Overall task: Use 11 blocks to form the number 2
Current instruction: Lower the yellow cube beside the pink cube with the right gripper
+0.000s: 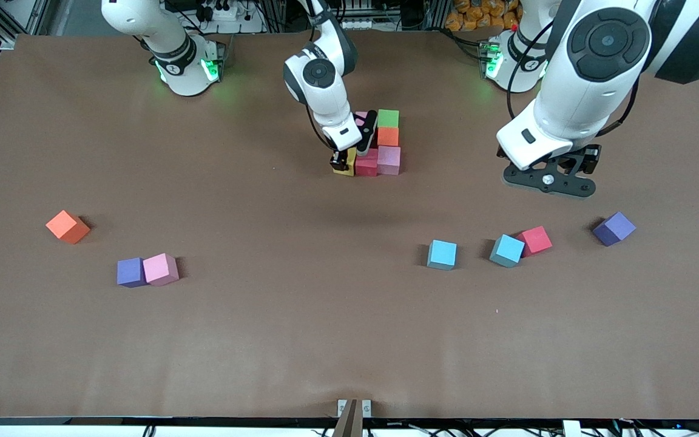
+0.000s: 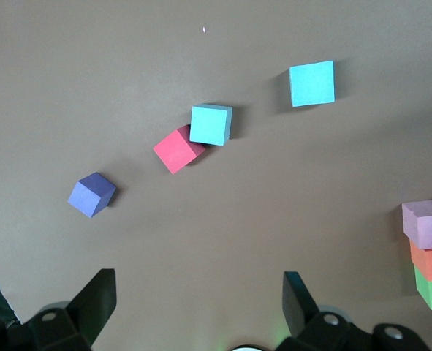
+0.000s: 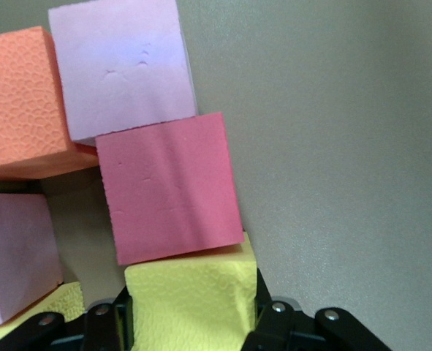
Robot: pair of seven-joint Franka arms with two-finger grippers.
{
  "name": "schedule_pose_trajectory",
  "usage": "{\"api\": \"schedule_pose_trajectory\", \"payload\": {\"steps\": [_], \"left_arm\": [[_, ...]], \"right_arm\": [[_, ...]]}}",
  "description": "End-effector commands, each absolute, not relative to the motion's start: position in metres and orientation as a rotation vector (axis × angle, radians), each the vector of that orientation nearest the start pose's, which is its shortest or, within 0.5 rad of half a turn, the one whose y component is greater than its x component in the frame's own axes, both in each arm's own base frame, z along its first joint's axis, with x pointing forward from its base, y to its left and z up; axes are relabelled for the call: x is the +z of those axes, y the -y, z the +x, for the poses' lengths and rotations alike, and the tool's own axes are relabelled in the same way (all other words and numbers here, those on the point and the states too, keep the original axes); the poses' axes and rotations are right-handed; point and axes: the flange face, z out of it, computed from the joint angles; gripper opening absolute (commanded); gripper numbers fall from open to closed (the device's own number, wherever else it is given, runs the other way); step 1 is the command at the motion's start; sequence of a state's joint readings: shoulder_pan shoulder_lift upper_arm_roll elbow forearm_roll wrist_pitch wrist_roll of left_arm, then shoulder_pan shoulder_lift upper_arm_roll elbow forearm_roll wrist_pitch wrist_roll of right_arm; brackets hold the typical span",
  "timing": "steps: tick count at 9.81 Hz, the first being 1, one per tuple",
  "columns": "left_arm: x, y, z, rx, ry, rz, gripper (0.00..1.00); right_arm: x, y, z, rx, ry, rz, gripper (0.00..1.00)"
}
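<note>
Right pincer grips a yellow block, its bulk partly hiding the matte block cluster. Left pincer hangs agape.

This is a robotics lab. Two white robot arms are mounted at the edge of a large desk covered in plain brown sheeting, their bases lit by green status lights. Past the desk's edge run aluminium frame rails, bundles of black cables and a power strip. Small foam cubes in bright colours lie scattered on the sheeting.
</note>
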State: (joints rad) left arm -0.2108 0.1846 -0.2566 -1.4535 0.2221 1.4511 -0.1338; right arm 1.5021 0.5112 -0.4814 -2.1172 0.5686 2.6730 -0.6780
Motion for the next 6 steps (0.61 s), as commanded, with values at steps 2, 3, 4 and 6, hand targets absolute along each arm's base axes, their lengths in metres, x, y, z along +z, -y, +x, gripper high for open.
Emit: {"api": "schedule_pose_trajectory", "payload": {"steps": [2,3,4,6], "left_arm": [[0.579,0.226,0.543,0.178,-0.438,-2.928,1.00],[0.580,0.220,0.545,0.178,-0.422,-2.933,1.00],[0.580,0.220,0.545,0.177,-0.422,-2.931,1.00],[0.580,0.219,0.546,0.175,-0.420,-2.932,1.00]], "right_arm": [[0.189,-0.502,0.307,-0.204,1.785,-2.471,0.15],[0.189,-0.501,0.308,-0.202,1.784,-2.473,0.22],[0.189,-0.500,0.309,-0.205,1.782,-2.474,0.46],[0.190,-0.501,0.311,-0.209,1.779,-2.474,1.00]]}}
